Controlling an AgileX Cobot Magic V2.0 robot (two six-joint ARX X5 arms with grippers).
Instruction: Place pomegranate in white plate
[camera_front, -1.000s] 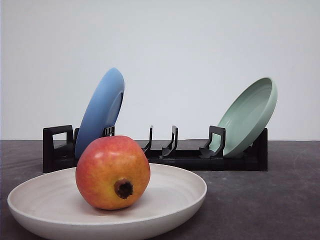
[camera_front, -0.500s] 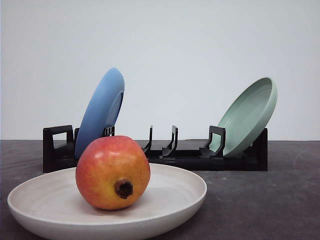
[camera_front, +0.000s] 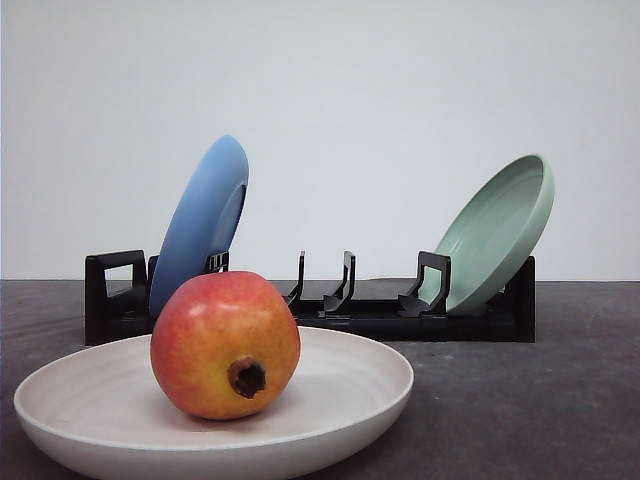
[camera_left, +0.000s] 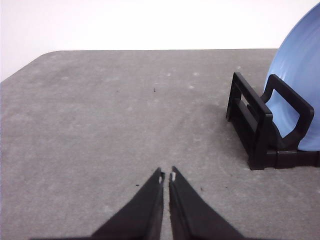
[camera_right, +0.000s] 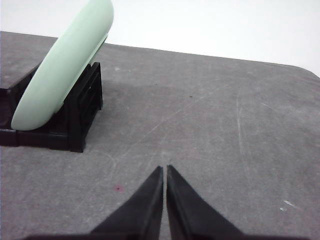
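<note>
The pomegranate (camera_front: 225, 344), red fading to yellow-orange with its dark calyx facing the camera, rests inside the white plate (camera_front: 350, 395) at the near left of the front view. My left gripper (camera_left: 166, 176) is shut with nothing between its black fingers, hovering over bare grey table beside the end of the rack. My right gripper (camera_right: 164, 170) is likewise shut and empty, over bare table beside the rack's other end.
A black dish rack (camera_front: 380, 315) stands behind the white plate, holding a blue plate (camera_front: 200, 225) at its left end and a mint-green plate (camera_front: 497, 232) at its right end. The blue plate (camera_left: 298, 75) and the green plate (camera_right: 65, 65) lean close to the wrists.
</note>
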